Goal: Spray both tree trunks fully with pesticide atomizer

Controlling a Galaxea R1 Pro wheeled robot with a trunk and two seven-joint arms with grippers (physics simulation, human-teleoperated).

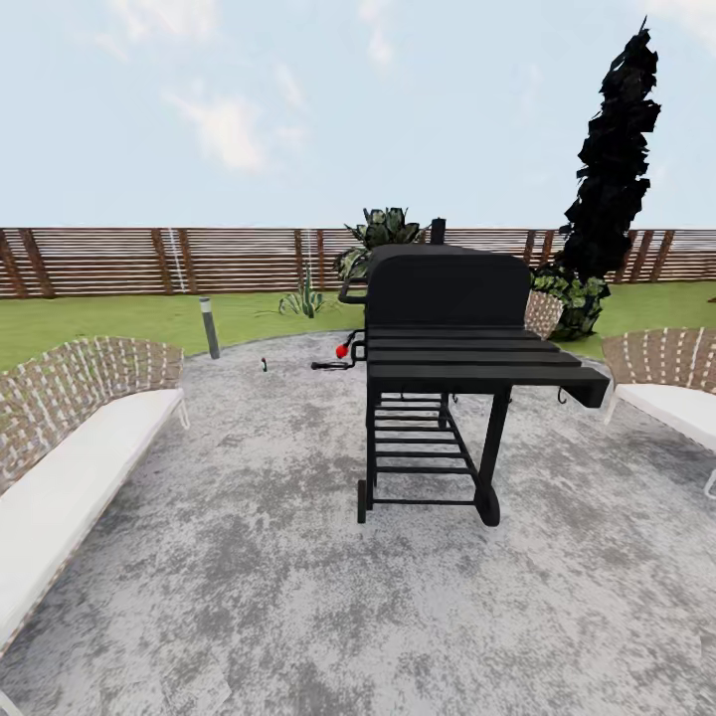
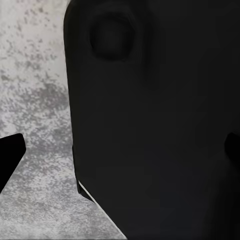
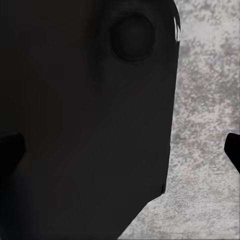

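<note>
Where the head view looks out over the floor (image 1: 298,597), a mottled grey paving w/ a curved far edge, a black barbecue grill (image 1: 447,328) stands about mid-frame on a wheeled frame, side shelf sticking out toward the right. Just beside the grill's left end, low near the paving, sits a small dark item w/ a red knob (image 1: 341,351); too small to tell if it's the pesticide atomizer or part of the grill. A short grey bollard lamp (image 1: 209,327) stands at the paving's edge. Woven chairs w/ white cushions flank the paving: one at left (image 1: 70,438), one at right (image 1: 666,383). Beyond lies green lawn (image 1: 99,318), then the brown slatted fence (image 1: 149,261). A near-black columnar conifer (image 1: 612,169) rises at right, w/ a leafy shrub (image 1: 383,231) behind the grill.

Left wrist view: a big black robot body part (image 2: 160,125) blocks most of it, paving beside it; the left gripper's finger (image 2: 10,155) tips show at opposite edges, well apart, nothing between them but the dark part behind. Right wrist view: same, right gripper's finger (image 3: 234,150) tips spread wide, holding nothing.
</note>
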